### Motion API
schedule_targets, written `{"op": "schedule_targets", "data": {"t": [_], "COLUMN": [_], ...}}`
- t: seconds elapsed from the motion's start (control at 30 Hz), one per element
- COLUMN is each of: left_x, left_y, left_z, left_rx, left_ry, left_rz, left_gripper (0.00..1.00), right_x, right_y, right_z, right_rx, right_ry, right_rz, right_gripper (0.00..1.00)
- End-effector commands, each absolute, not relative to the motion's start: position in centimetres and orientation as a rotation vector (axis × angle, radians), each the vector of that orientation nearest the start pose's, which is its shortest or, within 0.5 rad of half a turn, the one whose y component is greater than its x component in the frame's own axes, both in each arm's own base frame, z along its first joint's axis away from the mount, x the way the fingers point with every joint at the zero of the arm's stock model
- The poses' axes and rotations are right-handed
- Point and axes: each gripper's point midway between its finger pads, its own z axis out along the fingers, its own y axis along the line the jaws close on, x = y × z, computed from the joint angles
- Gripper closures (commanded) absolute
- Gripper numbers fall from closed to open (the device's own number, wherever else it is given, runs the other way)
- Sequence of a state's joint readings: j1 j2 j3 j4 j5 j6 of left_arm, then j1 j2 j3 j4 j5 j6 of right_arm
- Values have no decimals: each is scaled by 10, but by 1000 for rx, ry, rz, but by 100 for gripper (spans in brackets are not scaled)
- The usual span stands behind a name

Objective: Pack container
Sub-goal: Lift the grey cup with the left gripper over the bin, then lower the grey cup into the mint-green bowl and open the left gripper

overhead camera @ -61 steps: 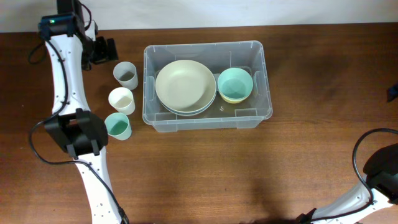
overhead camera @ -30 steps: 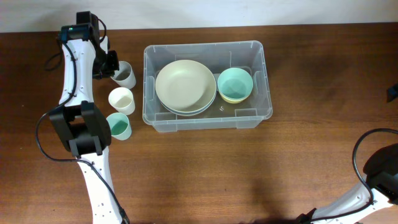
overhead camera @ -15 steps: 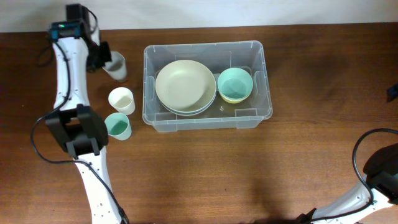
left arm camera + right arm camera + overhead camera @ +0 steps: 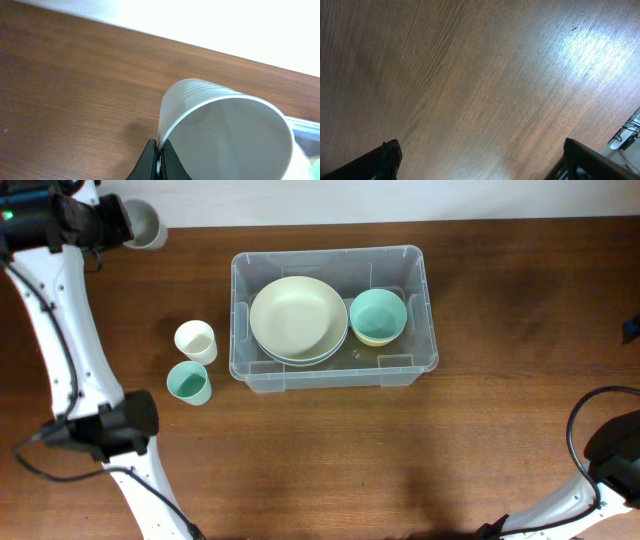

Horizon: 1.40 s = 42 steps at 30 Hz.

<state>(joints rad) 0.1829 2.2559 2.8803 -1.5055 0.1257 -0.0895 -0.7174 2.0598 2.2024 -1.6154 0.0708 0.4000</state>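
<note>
My left fingers (image 4: 150, 161) are clenching the thin rim of a grey ribbed cup (image 4: 220, 125), holding it tilted at the far left edge of the wood-grain tabletop (image 4: 300, 450). My right fingers (image 4: 387, 159) are standing wide apart (gripping nothing) over bare wood. The container (image 4: 330, 252), clear with rounded corners, is sitting mid-tabletop, holding round beige plates (image 4: 298, 317) and a mint bowl (image 4: 378, 313). A cream cup (image 4: 195, 340) and a teal cup (image 4: 189, 383) are standing just left of it.
</note>
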Motion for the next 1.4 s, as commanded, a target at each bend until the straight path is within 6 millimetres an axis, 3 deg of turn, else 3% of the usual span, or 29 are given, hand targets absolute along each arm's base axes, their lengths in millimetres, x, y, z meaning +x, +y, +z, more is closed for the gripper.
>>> {"op": "schedule_targets", "data": {"t": [0.0, 0.2, 0.4, 0.57, 0.7, 0.87, 1.2, 1.37], "left_x": [484, 457, 437, 421, 414, 412, 421, 423], "left_y": [28, -50, -123, -173, -197, -228, -267, -285], "left_z": [350, 345, 342, 340, 325, 293, 216, 187], "left_rx": [-101, 169, 477, 645, 718, 805, 886, 927], "left_ry": [2396, 2467, 2461, 2442, 2472, 2536, 2672, 2701], "left_rz": [-252, -474, -531, -554, -537, -566, -641, -647], "left_gripper": [99, 99, 99, 99, 99, 99, 99, 99], "right_x": [294, 294, 294, 294, 294, 294, 294, 294], "right_y": [-273, -273, -273, -273, -273, -273, -273, -273], "right_z": [198, 198, 198, 198, 198, 198, 198, 198], "right_rx": [1618, 1619, 1619, 1618, 1619, 1619, 1619, 1618], "right_ry": [2587, 2586, 2586, 2587, 2586, 2586, 2586, 2587], "right_rz": [-145, -145, -145, -145, -145, -145, -145, -145], "right_gripper": [1, 1, 1, 1, 1, 1, 1, 1]}}
